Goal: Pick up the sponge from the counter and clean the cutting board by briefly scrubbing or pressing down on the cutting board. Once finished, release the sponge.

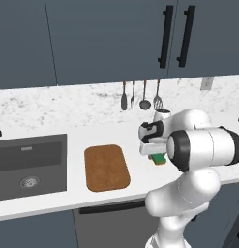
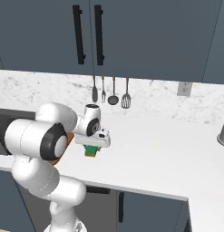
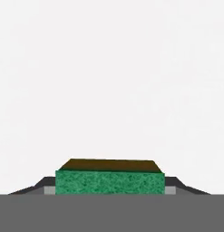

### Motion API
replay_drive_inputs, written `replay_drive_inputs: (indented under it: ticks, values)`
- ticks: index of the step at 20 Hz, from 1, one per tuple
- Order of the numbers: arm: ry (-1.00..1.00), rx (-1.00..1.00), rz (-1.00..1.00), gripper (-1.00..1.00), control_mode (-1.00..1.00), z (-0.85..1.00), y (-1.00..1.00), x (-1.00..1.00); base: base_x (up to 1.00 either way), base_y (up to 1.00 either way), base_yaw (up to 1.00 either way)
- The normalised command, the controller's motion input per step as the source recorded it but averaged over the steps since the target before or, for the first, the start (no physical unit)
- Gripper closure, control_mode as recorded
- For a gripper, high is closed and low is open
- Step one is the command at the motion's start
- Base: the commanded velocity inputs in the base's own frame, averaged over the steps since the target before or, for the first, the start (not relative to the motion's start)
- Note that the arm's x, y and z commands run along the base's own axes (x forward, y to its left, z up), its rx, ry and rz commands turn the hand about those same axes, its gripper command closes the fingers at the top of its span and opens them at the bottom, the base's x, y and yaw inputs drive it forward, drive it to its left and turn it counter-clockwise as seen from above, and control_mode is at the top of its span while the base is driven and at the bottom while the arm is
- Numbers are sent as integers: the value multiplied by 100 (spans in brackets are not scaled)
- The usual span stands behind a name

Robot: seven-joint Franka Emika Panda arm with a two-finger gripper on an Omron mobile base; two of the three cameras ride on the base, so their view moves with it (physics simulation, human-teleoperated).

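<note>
The sponge (image 1: 159, 159), green on top and yellow beneath, sits between my gripper's (image 1: 158, 155) fingers just right of the cutting board (image 1: 107, 167), over the white counter (image 1: 135, 140). In the hand view the sponge (image 3: 110, 181) fills the space between the two dark fingertips (image 3: 49, 189), with no gap on either side. Beyond it there is bare white counter (image 3: 109, 81). From the right base view the sponge (image 2: 91, 150) hangs under the hand (image 2: 91, 147). I cannot tell whether it rests on the counter or hovers just above it. The brown board lies flat with nothing on it.
A dark sink basin (image 1: 29, 164) is recessed left of the board. Several utensils (image 1: 140, 97) hang on the backsplash behind. A metal pot (image 2: 223, 129) stands at the far right of the counter. Open counter stretches to the right of the hand.
</note>
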Motion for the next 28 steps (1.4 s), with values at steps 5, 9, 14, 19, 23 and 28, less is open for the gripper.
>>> replay_drive_inputs:
  ticks: [5,9,14,19,23,28]
  values:
    - [-24,-5,-4,-100,-100,9,0,-12,0,0,0]
    - [-21,8,0,-100,-100,85,-1,-68,0,0,0]
    - [-15,15,3,-100,-100,100,-12,-81,0,0,0]
    - [-20,5,0,-100,-100,100,-2,-90,0,0,0]
    - [-34,0,0,-100,-100,94,0,-92,0,0,0]
    - [-42,0,0,-100,-100,80,0,-95,0,0,0]
